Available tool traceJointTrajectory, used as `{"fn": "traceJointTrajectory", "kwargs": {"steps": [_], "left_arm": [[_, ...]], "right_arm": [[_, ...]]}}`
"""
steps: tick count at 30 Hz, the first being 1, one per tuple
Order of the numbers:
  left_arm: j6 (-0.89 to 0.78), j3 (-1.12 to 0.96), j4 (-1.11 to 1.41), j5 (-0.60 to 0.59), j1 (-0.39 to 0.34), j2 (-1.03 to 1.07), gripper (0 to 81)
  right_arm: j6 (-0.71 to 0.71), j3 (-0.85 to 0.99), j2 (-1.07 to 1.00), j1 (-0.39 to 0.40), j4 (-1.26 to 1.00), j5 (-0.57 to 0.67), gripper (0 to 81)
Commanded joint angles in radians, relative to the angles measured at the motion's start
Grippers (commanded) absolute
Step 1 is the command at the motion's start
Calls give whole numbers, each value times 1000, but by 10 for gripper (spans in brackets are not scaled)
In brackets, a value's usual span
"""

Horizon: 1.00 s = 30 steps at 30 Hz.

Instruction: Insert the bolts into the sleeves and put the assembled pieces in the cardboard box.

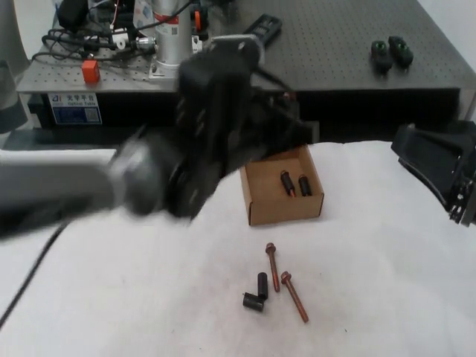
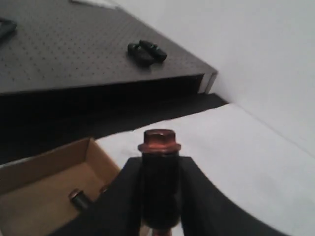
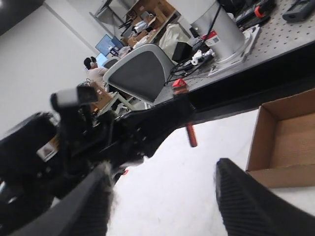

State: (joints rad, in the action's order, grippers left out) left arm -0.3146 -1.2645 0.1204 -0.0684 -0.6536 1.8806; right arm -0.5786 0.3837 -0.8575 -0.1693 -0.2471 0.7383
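Note:
My left gripper (image 2: 158,169) is shut on a black sleeve (image 2: 158,189) with a copper bolt's head (image 2: 158,141) sticking out of its end. It hangs beside the cardboard box (image 1: 282,208), near the box's far right corner; in the high view this arm (image 1: 216,126) is blurred. Two assembled pieces (image 1: 295,183) lie inside the box. On the white cloth in front of the box lie two loose bolts (image 1: 273,266) (image 1: 294,295) and two black sleeves (image 1: 262,285) (image 1: 253,302). My right gripper (image 3: 167,201) stands open and holds nothing, off to the right of the box (image 3: 285,142).
Behind the cloth stands a dark perforated bench (image 1: 335,44) with cables, a grey post (image 1: 169,33) and two small black parts (image 1: 390,52). The right arm (image 1: 446,175) sits at the cloth's right edge. Bare cloth lies left and right of the loose parts.

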Motion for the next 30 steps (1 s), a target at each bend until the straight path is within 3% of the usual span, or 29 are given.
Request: {"fn": "traceJointTrajectory", "kwargs": {"steps": [1, 8, 14, 20, 25, 28, 30], "left_arm": [[-24, -143, -139, -8, 6, 27, 6], [-22, -629, -523, -32, 32, 358, 6], [-17, -833, -742, -56, 37, 511, 11], [-16, -836, -763, -56, 37, 519, 185], [-13, -836, -827, -76, 39, 497, 317], [29, -836, -957, -32, 41, 430, 274], [69, -836, -1071, 126, 41, 361, 174]], "right_arm": [[12, 4, -1, -6, 14, -12, 450], [-12, 4, -1, -6, 18, -11, 450], [-10, 4, -1, -6, 56, -11, 450], [113, 8, -6, -6, 221, -29, 450], [334, 71, -79, 27, 507, -159, 450], [488, 148, -157, 86, 676, -279, 445], [560, 215, -229, 148, 768, -366, 421]]}}
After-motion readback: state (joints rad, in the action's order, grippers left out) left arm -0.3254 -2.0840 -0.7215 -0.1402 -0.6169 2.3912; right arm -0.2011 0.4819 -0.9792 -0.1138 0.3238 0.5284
